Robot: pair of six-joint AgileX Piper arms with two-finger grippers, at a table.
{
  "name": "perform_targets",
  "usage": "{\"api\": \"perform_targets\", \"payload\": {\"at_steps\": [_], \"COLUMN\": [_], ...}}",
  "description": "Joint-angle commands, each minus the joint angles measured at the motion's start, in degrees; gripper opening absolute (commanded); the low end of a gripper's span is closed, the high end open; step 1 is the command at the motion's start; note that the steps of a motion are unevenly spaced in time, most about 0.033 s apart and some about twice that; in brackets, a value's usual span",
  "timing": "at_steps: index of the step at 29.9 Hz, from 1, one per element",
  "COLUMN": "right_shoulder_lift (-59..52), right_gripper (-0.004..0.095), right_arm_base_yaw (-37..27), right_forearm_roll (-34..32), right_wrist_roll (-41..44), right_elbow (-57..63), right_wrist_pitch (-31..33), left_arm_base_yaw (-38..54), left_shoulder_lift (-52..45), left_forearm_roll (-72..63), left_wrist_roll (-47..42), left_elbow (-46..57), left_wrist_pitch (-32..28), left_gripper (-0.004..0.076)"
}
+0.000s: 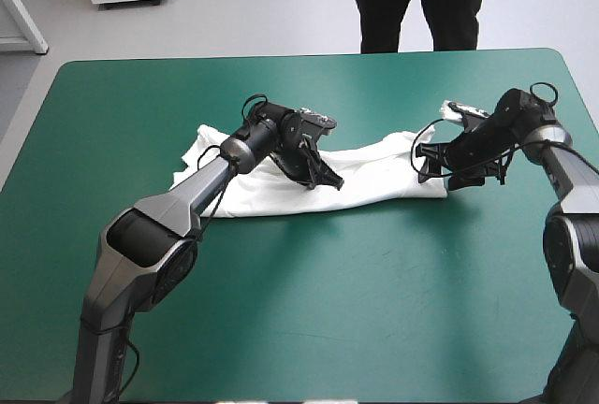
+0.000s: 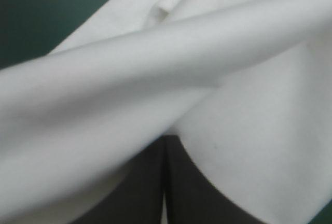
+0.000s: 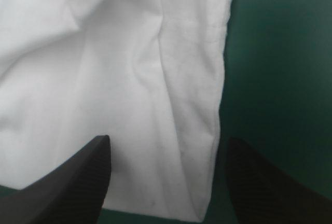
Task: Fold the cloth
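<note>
Left fingers (image 2: 135,193): pinched on a T-shirt (image 2: 249,130) fold. Right fingers (image 3: 78,182): spread wide, astride its end hem. Lies crumpled lengthwise across the table's (image 1: 328,329) middle.

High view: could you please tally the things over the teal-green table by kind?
White T-shirt: 1
Black pincers: 2, the left pincer and the right pincer
Total: 3

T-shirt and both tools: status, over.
Left tool shut on T-shirt. Right tool open, straddling its edge. Shirt rumpled, mid-table. No obstruction seen.
</note>
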Motion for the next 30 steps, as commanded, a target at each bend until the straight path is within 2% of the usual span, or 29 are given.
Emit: {"api": "perform_targets", "payload": {"at_steps": [1,7,10,13,18,25,30], "right_shoulder_lift": [-1.4,0.9,1.6,2.3,2.8,0.5,-3.7], "right_gripper": [0.0608,0.0599,0.0523,0.0355,-0.0016,-0.0012,-0.0012], "right_arm_base_yaw": [-0.4,0.3,1.7,3.4,4.7,4.7,4.7], "right_forearm_roll": [1.8,3.0,3.3,2.8,1.5,-0.1,2.2], "right_wrist_roll": [-0.6,-0.6,-0.6,-0.5,-0.2,1.0,0.6], "right_elbow": [-1.2,-1.0,-1.0,-1.0,-1.0,-1.2,-3.3], "right_wrist_pitch": [-0.1,-0.1,-0.1,-0.1,0.1,0.0,-0.1], "left_arm_base_yaw": [-0.4,-0.4,-0.4,-0.4,-0.4,-0.4,-0.4], "left_shoulder_lift": [-2.2,-2.2,-2.2,-2.2,-2.2,-2.2,-2.2], "left_forearm_roll": [-2.2,-2.2,-2.3,-2.3,-2.3,-2.3,-2.3], "left_wrist_roll": [-0.2,-0.2,-0.2,-0.2,-0.2,-0.2,-0.2], "left_elbow": [-0.8,-0.8,-0.8,-0.8,-0.8,-0.8,-0.8], "left_wrist_pitch": [0.2,-0.4,-0.4,-0.4,-0.3,-0.3,-0.3], "left_gripper": [-0.0022,-0.0022,-0.0022,-0.0022,-0.0022,-0.0022,-0.0022]}}
